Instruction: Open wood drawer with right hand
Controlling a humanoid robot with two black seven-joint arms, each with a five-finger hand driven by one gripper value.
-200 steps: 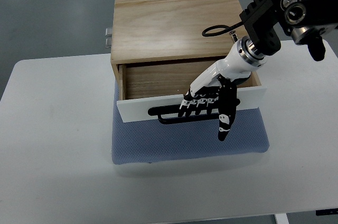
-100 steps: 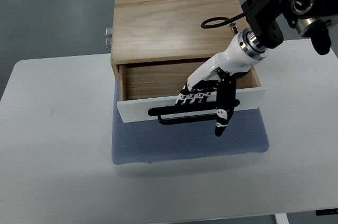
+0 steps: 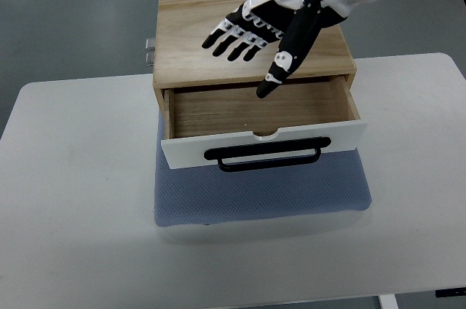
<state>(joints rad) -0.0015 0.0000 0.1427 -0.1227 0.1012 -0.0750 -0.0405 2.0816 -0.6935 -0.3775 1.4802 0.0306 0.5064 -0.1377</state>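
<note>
The wood drawer box (image 3: 247,32) stands at the back of the white table. Its drawer (image 3: 255,108) is pulled out partway, its inside showing bare. The drawer's white front (image 3: 189,150) carries a black bar handle (image 3: 266,156). My right hand (image 3: 251,43) hovers above the box top, well above and behind the handle, fingers spread and holding nothing. Its arm comes in from the top right. My left arm is out of view.
A blue-grey mat (image 3: 262,196) lies under the box and in front of the drawer. The white table (image 3: 80,200) extends to both sides and toward the front. A small metal fitting (image 3: 149,50) sticks out at the box's left back.
My right hand has let go of the drawer handle and lifted up and back, from the drawer front to above the box top. The fingers have spread. The drawer stays pulled out.
</note>
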